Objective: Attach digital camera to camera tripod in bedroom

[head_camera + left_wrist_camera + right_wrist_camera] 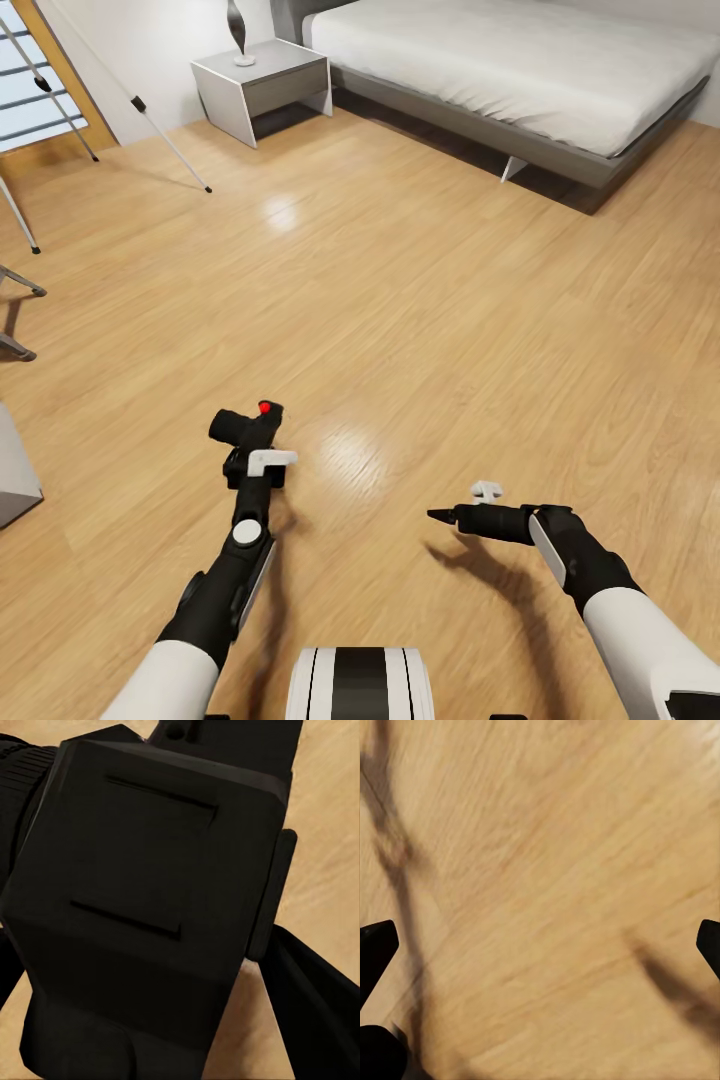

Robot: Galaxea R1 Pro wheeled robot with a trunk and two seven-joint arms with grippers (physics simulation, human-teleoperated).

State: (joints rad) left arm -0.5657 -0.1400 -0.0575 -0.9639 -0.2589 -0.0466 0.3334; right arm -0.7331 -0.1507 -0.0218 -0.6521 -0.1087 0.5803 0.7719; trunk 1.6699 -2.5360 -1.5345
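The digital camera [247, 425], a small black body with a red button on top, is held above the wood floor at the lower left of the head view. My left gripper [258, 452] is shut on it. In the left wrist view the camera's black body [150, 892] sits close up between the fingers. The camera tripod's thin silver legs [170, 145] with black feet stand at the far upper left by the window; its head is out of view. My right gripper [442, 515] hangs over bare floor at the lower right, open and holding nothing, with its fingertips [376, 945] wide apart.
A grey low bed [520, 70] fills the upper right, with a grey nightstand [262, 85] carrying a dark ornament beside it. A wood-framed window [40, 90] is at the far left. A grey object [15, 470] juts in at the left edge. Open wood floor [400, 300] lies ahead.
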